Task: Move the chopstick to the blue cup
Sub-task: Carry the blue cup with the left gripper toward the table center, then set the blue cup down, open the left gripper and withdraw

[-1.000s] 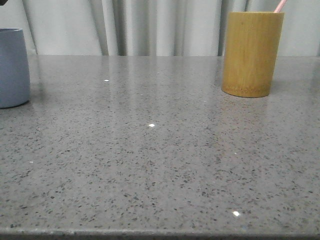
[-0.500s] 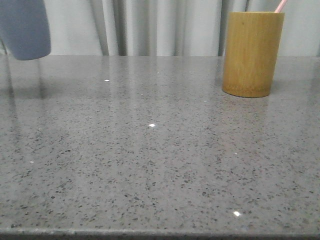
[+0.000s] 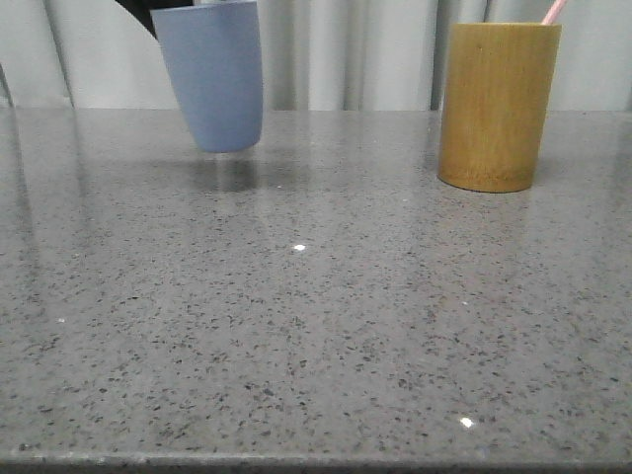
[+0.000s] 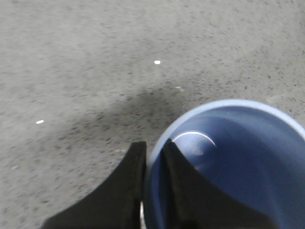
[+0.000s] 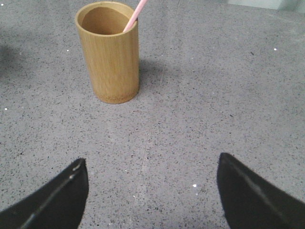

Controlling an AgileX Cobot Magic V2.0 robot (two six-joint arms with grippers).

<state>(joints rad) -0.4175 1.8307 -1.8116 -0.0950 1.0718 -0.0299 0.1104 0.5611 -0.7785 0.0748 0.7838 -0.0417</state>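
Now the left hand (image 4: 153, 179) pinches the matte grey-blue blue cup's (image 3: 213, 74) rim, held tilted above the table (image 3: 316, 326).

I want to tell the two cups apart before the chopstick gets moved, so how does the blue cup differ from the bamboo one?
The blue cup is smooth grey-blue and tapers toward its base; the bamboo cup is a straight yellow-brown cylinder and looks taller. The blue cup hangs tilted above the table, its rim pinched by the left gripper; the bamboo cup stands on the table. The blue cup looks empty; the bamboo cup holds a pink chopstick. Both open upward.
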